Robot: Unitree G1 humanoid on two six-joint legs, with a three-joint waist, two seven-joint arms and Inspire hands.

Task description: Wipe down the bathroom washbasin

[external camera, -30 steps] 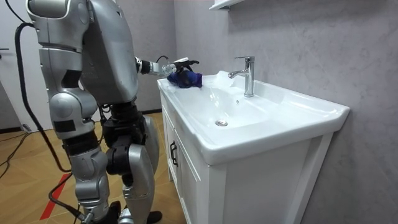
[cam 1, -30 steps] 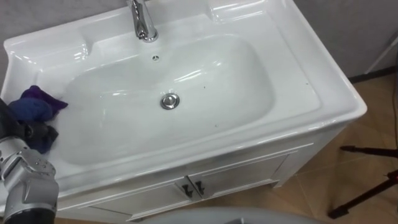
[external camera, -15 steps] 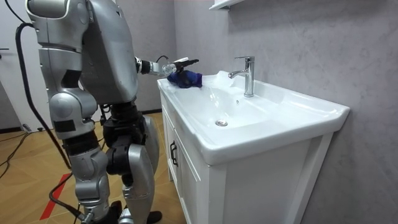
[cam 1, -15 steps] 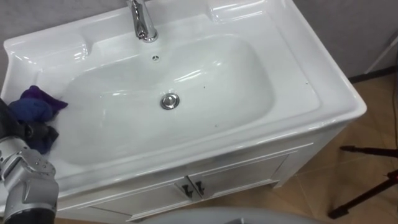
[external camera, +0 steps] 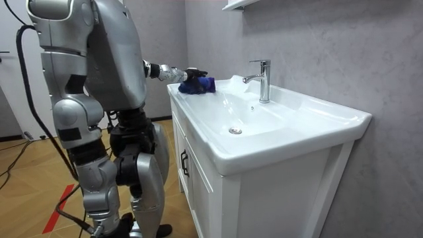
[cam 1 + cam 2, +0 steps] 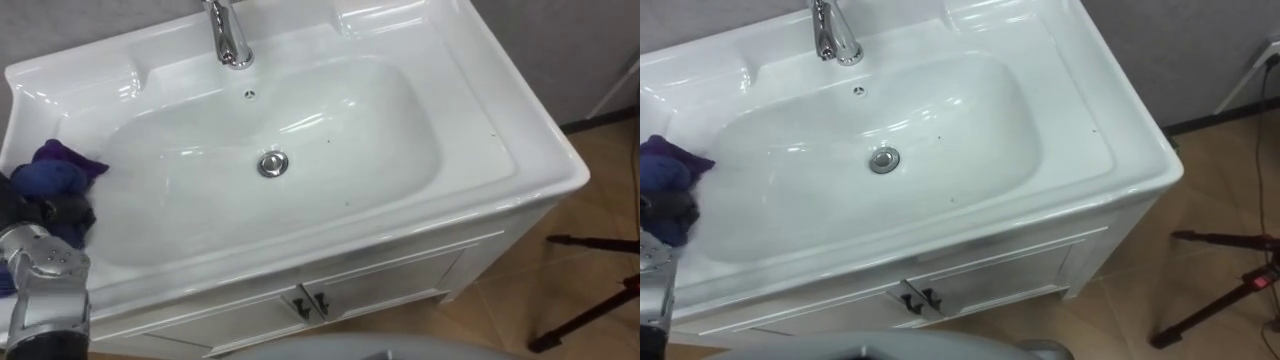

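Currently stands beside white cabinet (image 5: pixel 198 192) carrying white ceramic basin (image 6: pixel 520 150). Covers crumpled blue-purple cloth (image 6: pixel 45 172) with left hand (image 6: pixel 55 212), dark fingers open over it. Cloth lies on basin's left rim at bowl's edge, well apart from round chrome drain (image 6: pixel 273 162) and chrome tap (image 6: pixel 230 35).

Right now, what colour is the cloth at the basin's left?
The cloth is blue and purple, clearest in the left eye view.

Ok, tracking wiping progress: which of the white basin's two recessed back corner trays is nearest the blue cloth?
The left tray, left of the chrome tap; the blue cloth under the left hand lies just before it.
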